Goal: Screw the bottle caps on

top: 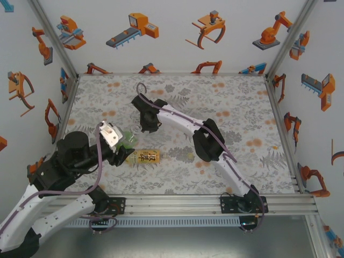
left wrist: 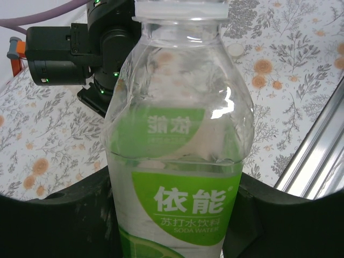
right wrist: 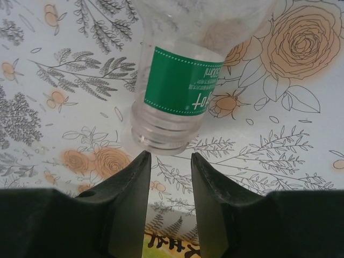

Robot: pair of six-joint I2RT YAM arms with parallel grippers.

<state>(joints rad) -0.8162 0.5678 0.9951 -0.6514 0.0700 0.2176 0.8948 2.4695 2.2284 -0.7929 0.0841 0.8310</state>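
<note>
The left gripper (left wrist: 177, 215) is clamping the soda water bottle (left wrist: 180, 134), neck pointing to 12 o'clock. The right gripper (right wrist: 171, 177) is holding its jaws narrowly apart, gripping nothing. The green-banded clear bottle (right wrist: 180, 86) is sitting just beyond them at 12 o'clock, its axis running toward 1 o'clock.

Amber yellow-labelled bottle (top: 144, 157) on its side beside clear green-labelled bottle (left wrist: 183, 199).
</note>
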